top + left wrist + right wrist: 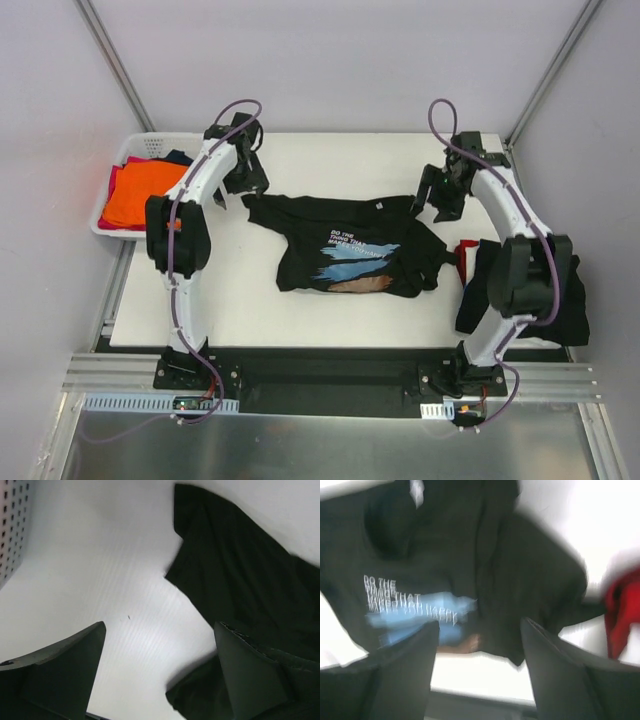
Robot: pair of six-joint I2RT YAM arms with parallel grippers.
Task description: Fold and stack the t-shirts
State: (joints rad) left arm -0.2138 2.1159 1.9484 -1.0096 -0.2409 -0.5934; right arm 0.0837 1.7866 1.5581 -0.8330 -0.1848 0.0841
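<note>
The printed t-shirt (345, 255) is laid (rumpled) between the left gripper (160, 630) and right gripper (480, 622). Both are seen released, nothing grasped.

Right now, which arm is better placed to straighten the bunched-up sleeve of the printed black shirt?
Probably the right. The right gripper, open, hangs close to the bunched sleeve of the shirt; the left gripper, also open, is at the opposite shoulder, across the whole shirt.
</note>
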